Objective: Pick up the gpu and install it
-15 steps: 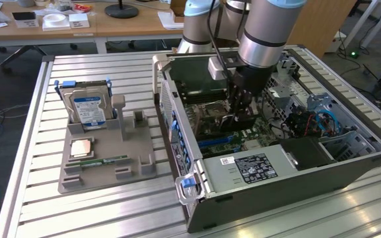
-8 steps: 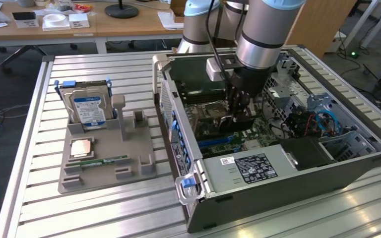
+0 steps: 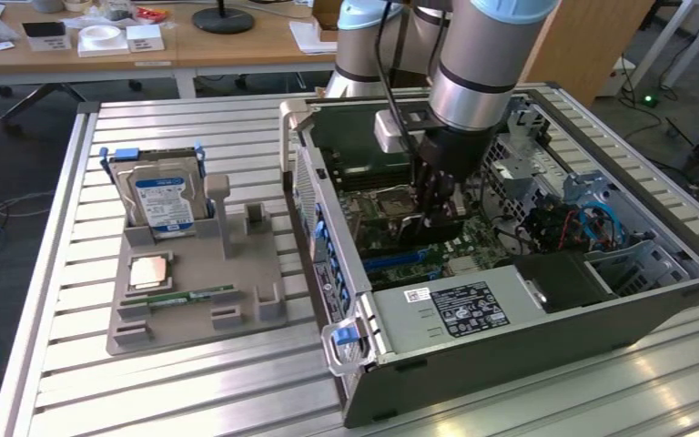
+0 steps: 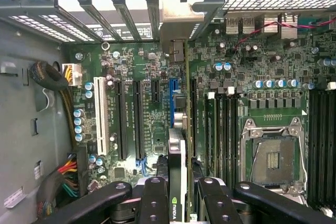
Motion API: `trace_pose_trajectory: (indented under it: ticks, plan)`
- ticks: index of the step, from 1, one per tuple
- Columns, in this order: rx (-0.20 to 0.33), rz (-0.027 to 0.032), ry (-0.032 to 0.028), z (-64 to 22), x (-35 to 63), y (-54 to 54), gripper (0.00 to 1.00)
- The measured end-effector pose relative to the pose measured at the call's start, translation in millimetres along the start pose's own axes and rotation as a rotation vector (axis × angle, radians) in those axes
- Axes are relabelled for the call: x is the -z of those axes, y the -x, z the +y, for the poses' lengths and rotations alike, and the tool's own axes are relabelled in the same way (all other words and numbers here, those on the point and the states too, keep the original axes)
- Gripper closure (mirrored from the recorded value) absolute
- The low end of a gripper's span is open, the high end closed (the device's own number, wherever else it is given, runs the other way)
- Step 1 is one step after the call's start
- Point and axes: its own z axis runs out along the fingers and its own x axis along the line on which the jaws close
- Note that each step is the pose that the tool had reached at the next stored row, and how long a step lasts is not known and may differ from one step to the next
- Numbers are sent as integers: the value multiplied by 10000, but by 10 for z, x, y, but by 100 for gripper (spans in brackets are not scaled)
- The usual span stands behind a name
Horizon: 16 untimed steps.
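clamping the gpu (image 4: pixel 178 150) between its fingers (image 4: pixel 153 198), the gripper (image 4: pixel 178 183) holds it over the motherboard (image 4: pixel 152 115) slots; pickup done, seating apparently unfinished.

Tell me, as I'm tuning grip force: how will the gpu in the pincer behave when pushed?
The gpu looks like a thin board: probably stiff yet fragile. Clamped across its faces by the pincer, it might pivot if pushed off-centre.
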Motion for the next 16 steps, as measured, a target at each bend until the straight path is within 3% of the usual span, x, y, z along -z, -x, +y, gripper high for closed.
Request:
trace_pose_trajectory:
  ticks: [16]
  plan:
    - [2, -3, -2, 39, -30, -30, 73]
